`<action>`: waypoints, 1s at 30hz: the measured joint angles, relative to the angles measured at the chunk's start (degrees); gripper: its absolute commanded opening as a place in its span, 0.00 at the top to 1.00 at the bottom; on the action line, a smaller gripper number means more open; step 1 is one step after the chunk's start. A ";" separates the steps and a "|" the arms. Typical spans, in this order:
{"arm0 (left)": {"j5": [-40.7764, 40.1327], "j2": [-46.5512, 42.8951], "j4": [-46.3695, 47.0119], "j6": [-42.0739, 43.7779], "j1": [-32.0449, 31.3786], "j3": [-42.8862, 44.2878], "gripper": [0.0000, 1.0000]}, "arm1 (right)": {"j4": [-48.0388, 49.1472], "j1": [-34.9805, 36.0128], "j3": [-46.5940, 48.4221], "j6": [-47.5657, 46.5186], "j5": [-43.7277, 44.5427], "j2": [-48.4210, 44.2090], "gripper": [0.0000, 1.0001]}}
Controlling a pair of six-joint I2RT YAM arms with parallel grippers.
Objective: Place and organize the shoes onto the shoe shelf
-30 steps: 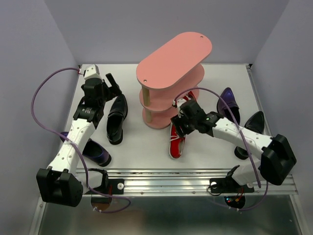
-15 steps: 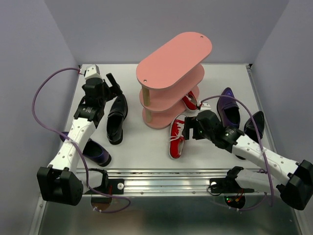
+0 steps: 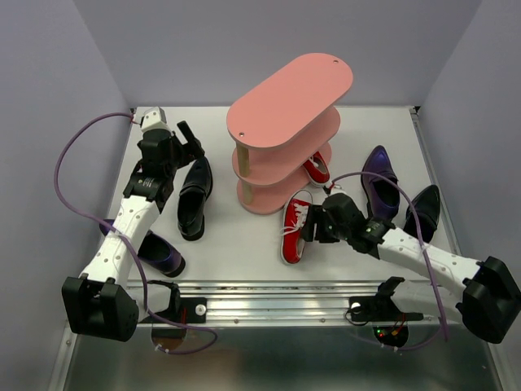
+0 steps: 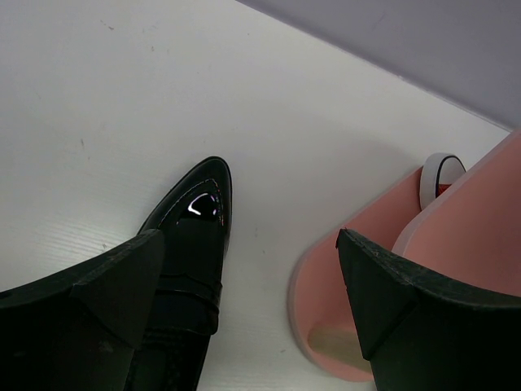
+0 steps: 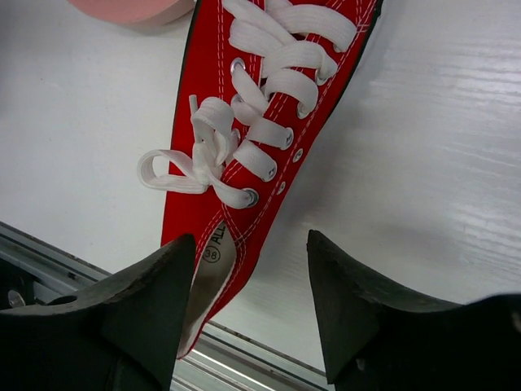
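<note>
Right gripper (image 5: 248, 244), jaws apart and empty, hovers over the heel opening of the red sneaker (image 5: 260, 138), which lies on the table (image 3: 228, 244) in the overhead view's lower middle, toe pointing up-frame towards the pink shoe shelf (image 3: 289, 98)

The shoe shelf (image 3: 289, 98) is plain pink. The sneaker (image 5: 207, 73) is red with white laces (white stitching too), the loafer (image 4: 191, 236) glossy black, the pointed shoe (image 3: 377, 173) dark purple, the table (image 3: 244, 236) white.
</note>
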 measured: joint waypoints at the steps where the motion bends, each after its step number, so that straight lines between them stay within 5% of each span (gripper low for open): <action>1: 0.04 0.00 0.00 -0.04 0.00 0.00 0.01 | 1.05 0.00 -0.31 0.15 -0.57 0.96 0.42; 7: 0.02 0.00 -0.02 -0.13 0.00 0.00 0.01 | 4.00 0.00 -0.70 0.07 -1.03 4.94 0.61; 14: 0.00 0.37 -0.04 -0.13 0.00 0.00 0.01 | 4.52 0.17 0.00 -1.49 -0.07 7.39 0.99; 30: -0.02 1.75 -0.02 -0.09 0.00 0.00 0.01 | -2.25 0.15 6.49 -22.73 -3.78 1.36 0.99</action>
